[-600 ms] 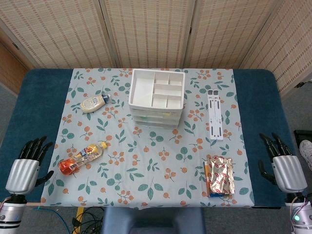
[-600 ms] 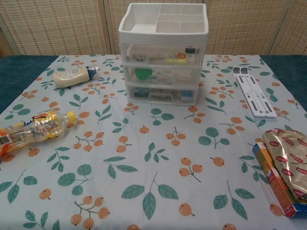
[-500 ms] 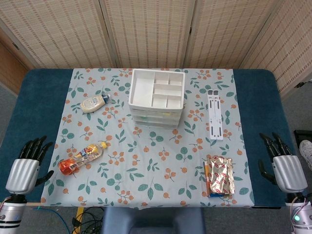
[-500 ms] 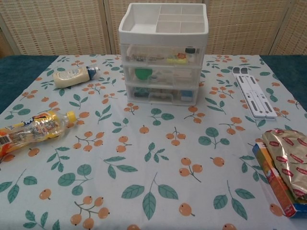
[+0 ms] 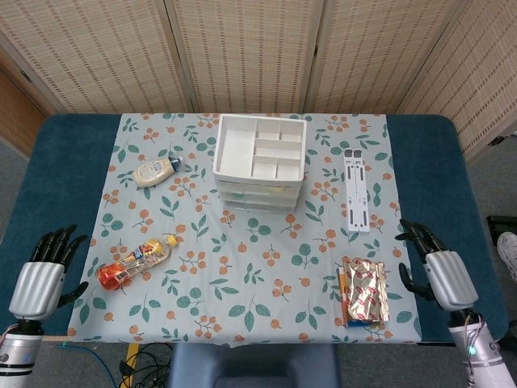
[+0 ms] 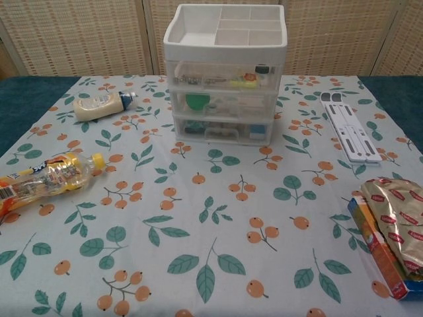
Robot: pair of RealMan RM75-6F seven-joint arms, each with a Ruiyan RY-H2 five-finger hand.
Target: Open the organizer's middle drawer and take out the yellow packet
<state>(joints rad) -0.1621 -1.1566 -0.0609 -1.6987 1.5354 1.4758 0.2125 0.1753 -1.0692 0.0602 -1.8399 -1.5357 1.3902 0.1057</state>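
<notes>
While both hands are held empty with fingers spread, the left hand (image 5: 38,284) at the near-left table edge, the right hand (image 5: 443,275) near-right, the white three-drawer plastic organizer (image 6: 225,74) is seen far-centre, its middle drawer (image 6: 223,104) closed; the yellow packet can be made out.

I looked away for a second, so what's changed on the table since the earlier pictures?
The right hand moved forward and inward toward the table, holding nothing. The left hand, the organizer with drawers closed, and the other items stayed put.
</notes>
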